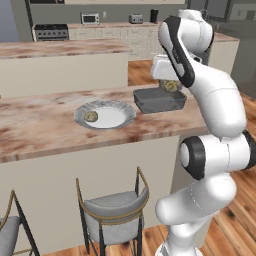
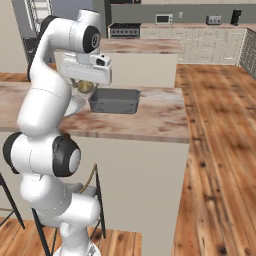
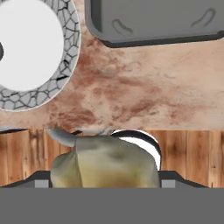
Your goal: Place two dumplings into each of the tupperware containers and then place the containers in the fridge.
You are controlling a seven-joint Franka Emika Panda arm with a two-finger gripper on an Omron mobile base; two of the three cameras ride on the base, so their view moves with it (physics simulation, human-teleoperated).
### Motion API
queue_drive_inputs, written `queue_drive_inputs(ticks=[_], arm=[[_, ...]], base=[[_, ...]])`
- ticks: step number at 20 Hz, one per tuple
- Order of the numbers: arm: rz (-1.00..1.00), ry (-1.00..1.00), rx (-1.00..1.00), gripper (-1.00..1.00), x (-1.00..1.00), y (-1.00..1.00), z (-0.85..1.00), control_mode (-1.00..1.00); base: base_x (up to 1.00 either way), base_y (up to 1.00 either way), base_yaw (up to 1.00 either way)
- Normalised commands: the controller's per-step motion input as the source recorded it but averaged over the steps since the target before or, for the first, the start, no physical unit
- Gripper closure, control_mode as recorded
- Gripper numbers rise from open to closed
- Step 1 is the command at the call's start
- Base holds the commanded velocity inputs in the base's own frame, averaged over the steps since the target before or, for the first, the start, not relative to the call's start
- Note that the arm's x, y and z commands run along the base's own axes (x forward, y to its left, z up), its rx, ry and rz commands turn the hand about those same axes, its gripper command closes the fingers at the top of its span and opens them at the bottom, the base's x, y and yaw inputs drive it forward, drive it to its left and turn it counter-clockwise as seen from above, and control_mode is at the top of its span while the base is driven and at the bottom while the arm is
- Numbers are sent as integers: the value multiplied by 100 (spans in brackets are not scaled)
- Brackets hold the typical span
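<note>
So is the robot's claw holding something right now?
Gripper: closed on a dumpling, carried above the counter near the tupperware container.

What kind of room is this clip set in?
A rendered home kitchen, it seems: a stove and microwave along the back counter, and a marble-topped island with bar stools tucked under it.

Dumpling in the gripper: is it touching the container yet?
Apart. In the left base view the dumpling hangs in the gripper, above the container rim.
</note>
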Motion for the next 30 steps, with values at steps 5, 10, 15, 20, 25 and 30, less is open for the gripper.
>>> queue_drive_inputs(ticks=[5,10,15,20,25,30], arm=[[0,0,-1,100,63,-7,-1,-100],[0,0,-7,100,67,0,-21,-100],[0,0,-9,100,64,0,-33,-100],[0,3,-2,100,61,0,-27,-100],[0,1,0,100,63,2,-47,-100],[0,3,0,100,59,8,-27,-100]], base=[[0,0,0],[0,0,0],[0,0,0],[0,0,0],[0,0,0],[0,0,0]])
